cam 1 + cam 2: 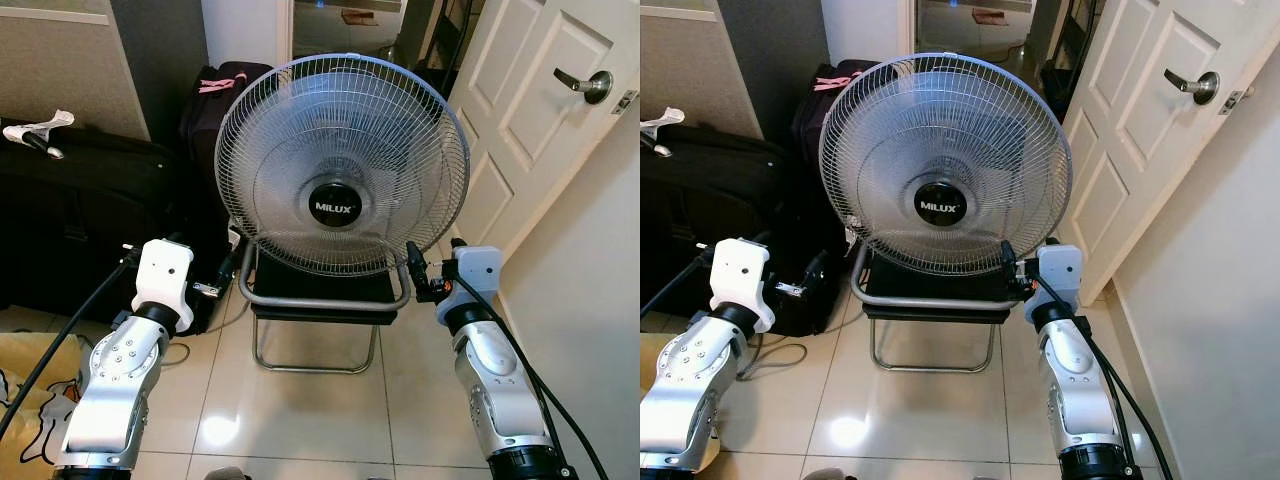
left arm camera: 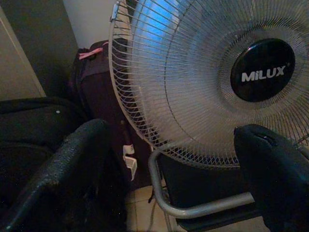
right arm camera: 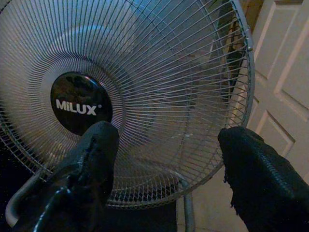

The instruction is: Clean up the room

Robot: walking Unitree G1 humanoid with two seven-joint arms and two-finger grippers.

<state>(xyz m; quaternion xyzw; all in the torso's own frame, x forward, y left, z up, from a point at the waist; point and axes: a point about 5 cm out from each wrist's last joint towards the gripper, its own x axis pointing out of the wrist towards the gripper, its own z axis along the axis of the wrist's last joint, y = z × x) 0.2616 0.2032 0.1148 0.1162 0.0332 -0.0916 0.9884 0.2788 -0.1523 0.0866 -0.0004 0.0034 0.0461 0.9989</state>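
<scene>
fan (image 1: 340,165) stands on a metal-framed chair (image 1: 318,300), grille facing the robot, tilted slightly back. the chair sits on the tiled floor (image 1: 300,400) between a black suitcase (image 1: 70,210) on the robot's left and a white door (image 1: 545,110) on its right. behind the fan, a dark bag with a pink strap (image 1: 220,85) leans by the wall.

left tool (image 1: 228,268) is raised to the lower left edge of the grille, near the curved chair rail. its wrist view shows two black fingers (image 2: 67,164) spread apart with the grille rim and the chair rail between them; nothing gripped. contact with the fan: cannot tell.

right tool (image 1: 412,268) is at the lower right edge of the grille, just beside the rim. its fingers (image 3: 91,159) are also spread wide, the grille's lower edge seen through the gap and the label hub above the left finger; nothing held.

judgement: the arms bracket the fan at matching height, one each side, probably because the head is too wide and too light in its wire guard for a one-sided grasp. a two-sided hold low on the rim, near the chair rail, would keep it from tipping. the fan looks like the item to be moved off the chair; the lift is not yet begun.

risk: thin grille wires may flex or slip under the fingers; the head may pivot.

a white object (image 1: 40,130) lies on the suitcase.
</scene>
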